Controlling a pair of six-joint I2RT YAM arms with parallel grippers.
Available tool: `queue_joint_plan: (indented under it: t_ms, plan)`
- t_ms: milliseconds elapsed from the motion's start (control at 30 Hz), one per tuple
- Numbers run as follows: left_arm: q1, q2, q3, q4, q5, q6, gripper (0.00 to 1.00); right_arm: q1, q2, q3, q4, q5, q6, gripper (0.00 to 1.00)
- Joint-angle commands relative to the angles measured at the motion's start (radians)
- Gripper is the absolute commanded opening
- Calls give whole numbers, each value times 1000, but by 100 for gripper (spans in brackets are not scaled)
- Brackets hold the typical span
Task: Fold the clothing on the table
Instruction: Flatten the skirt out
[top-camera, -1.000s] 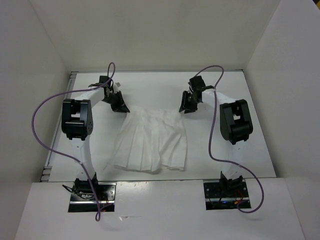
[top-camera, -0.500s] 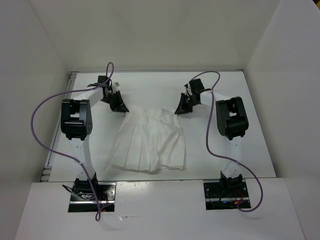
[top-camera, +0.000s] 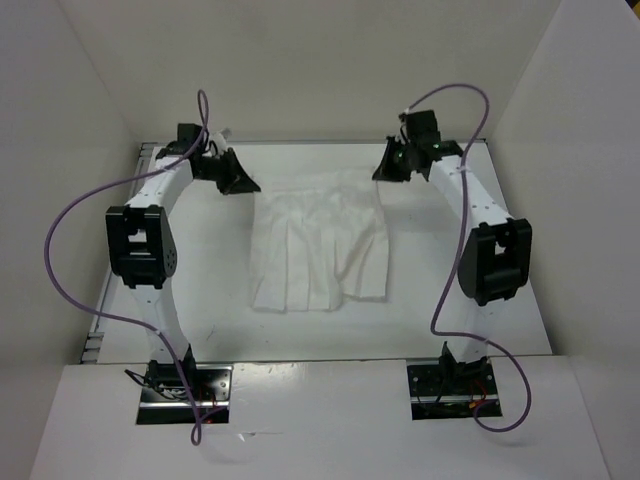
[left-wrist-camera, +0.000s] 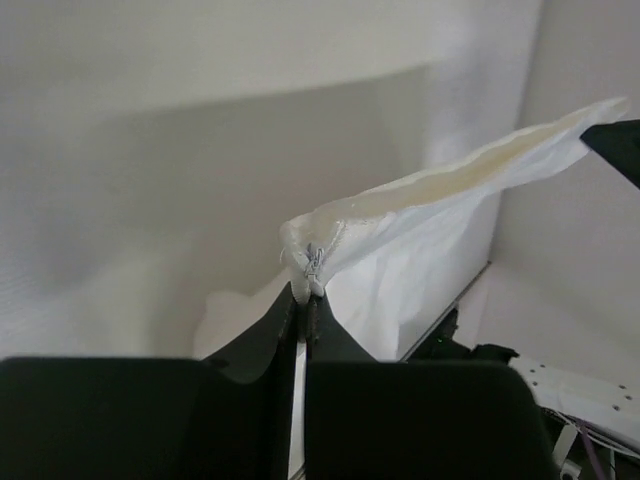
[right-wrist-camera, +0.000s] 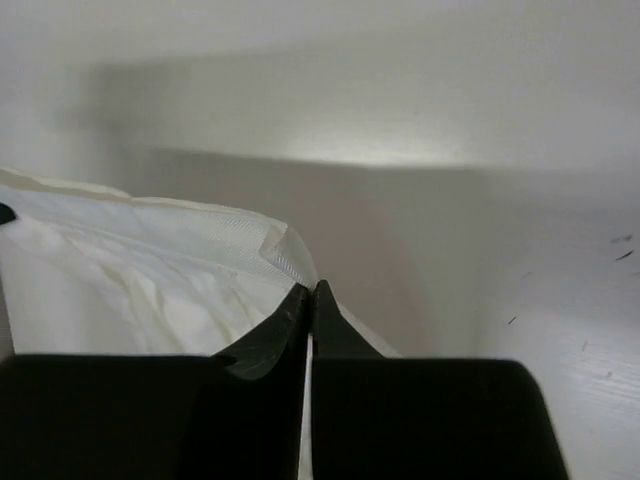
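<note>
Left wrist view: the left gripper (left-wrist-camera: 305, 288) has its two black jaws squeezed tight on one top corner of the thin, white, pleated cloth skirt (left-wrist-camera: 420, 250). In the right wrist view, the right gripper (right-wrist-camera: 308, 293) is pinched closed on the other top corner. Each arm holds a corner, I think, so the top edge pulls straight between them and the skirt can be laid smooth for folding. From above, the skirt is in the middle of the flat, plain white table (top-camera: 210, 290), with its bottom edge nearer the arm bases. There is bare table on both sides and in front. The tall white walls (top-camera: 300, 70) are close behind the grippers, so there is little room there.
</note>
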Motion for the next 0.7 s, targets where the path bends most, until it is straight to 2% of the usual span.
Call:
queue_joint_plan:
  t_ms: [0, 100, 133, 200, 233, 267, 367, 400, 467, 533, 667]
  plan:
    - [31, -104, 195, 52, 70, -30, 0, -41, -132, 201, -91, 159, -68, 0]
    - [41, -26, 413, 49, 116, -93, 0, -41, -120, 411, -102, 198, -108, 0]
    - [41, -4, 593, 40, 133, -107, 0, -41, -119, 535, -120, 207, -108, 0]
    - [41, 57, 785, -24, 147, -119, 0, -41, -94, 690, -166, 207, -131, 0]
    - [41, 82, 882, -100, 147, -119, 0, -41, -93, 724, -180, 218, -131, 0]
    - [41, 97, 983, -110, 136, -105, 0, -41, -93, 741, -204, 218, -131, 0]
    - [41, 29, 885, -128, 125, -59, 0, -20, -144, 651, -205, 227, -145, 0]
    - [28, 28, 842, -158, 125, -38, 0, -20, -159, 560, -205, 227, -145, 0]
    - [19, -5, 832, -266, 156, 31, 0, -10, -193, 487, -218, 195, -145, 0]
    - [1, -47, 808, -320, 116, 120, 0, -1, -274, 387, -219, 158, -155, 0]
    - [1, -259, 642, -255, 150, 101, 0, -1, -400, 353, -277, 76, -155, 0]
